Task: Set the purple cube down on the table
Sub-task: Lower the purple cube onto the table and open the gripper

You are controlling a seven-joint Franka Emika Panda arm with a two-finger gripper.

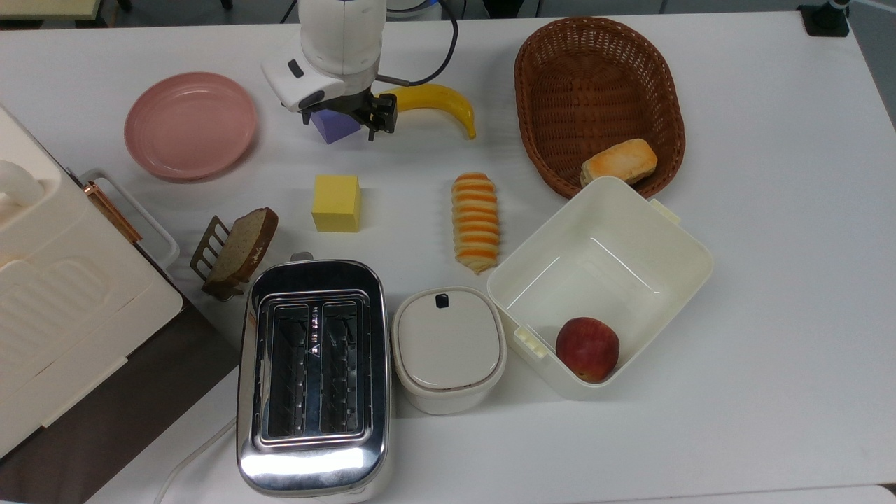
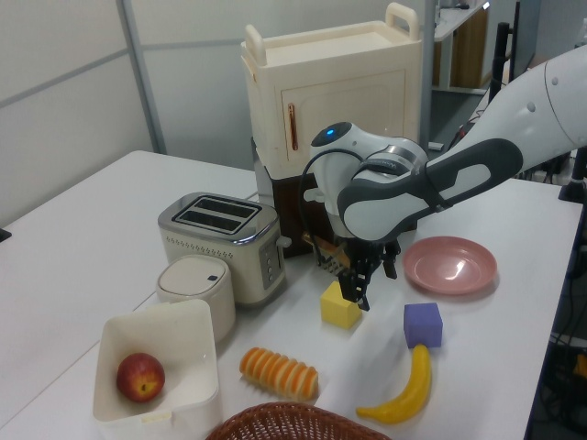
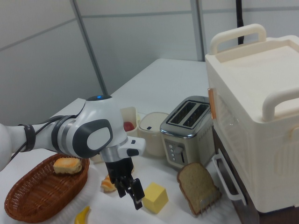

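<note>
The purple cube [image 1: 332,127] rests flat on the white table [image 1: 770,210], between the pink plate [image 1: 189,126] and the banana [image 1: 420,98]. In the left view the purple cube [image 2: 423,324] stands free on the table [image 2: 73,229], just behind the banana's tip. My gripper [image 1: 343,119] hangs open clear of the cube with nothing between its fingers. The left view shows the gripper [image 2: 371,280] raised off the table, over towards the yellow cube [image 2: 340,305]. In the right view the open gripper [image 3: 129,190] hovers beside the yellow cube [image 3: 154,197].
A yellow cube [image 1: 337,203], a striped bread roll [image 1: 476,220], a toaster [image 1: 313,371], a lidded pot [image 1: 448,348] and a white bin [image 1: 602,280] with an apple fill the middle. A wicker basket [image 1: 598,98] sits at the top view's right, a bread slice in its rack [image 1: 234,248] at the left.
</note>
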